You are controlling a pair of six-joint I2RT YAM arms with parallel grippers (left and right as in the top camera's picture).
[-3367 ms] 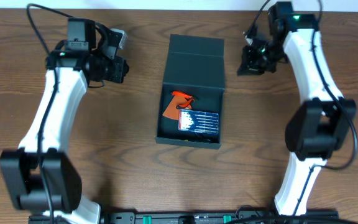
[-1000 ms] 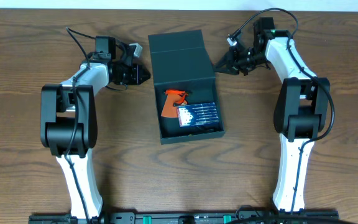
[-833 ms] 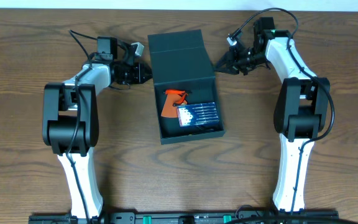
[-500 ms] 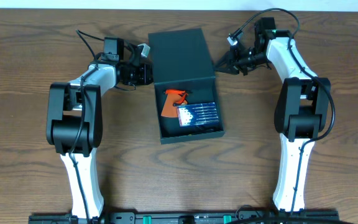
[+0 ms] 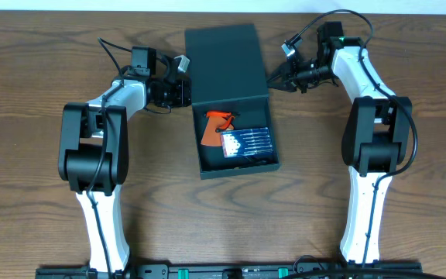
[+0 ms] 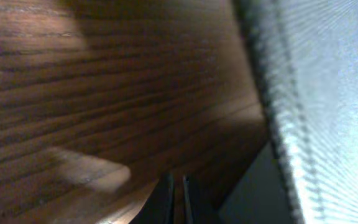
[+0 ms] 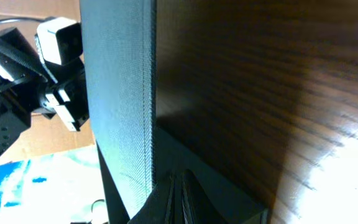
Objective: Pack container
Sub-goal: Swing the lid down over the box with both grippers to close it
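Two items lie in the open tray of the container (image 5: 238, 173), mid-surface (image 5: 169, 209): an orange tool (image 5: 214, 132) and a blue-white packet (image 5: 246, 143) touching it. Beyond them the flap lid (image 5: 227, 62) tilts up. I read my left hand (image 5: 183, 91) as narrow, just beside the lid's left edge. My right hand (image 5: 273, 80) is pinched together beside the right edge.

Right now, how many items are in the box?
2. An orange item at the left of the gift box's open compartment, and a blue packet beside it on the right. Others may lie hidden underneath.
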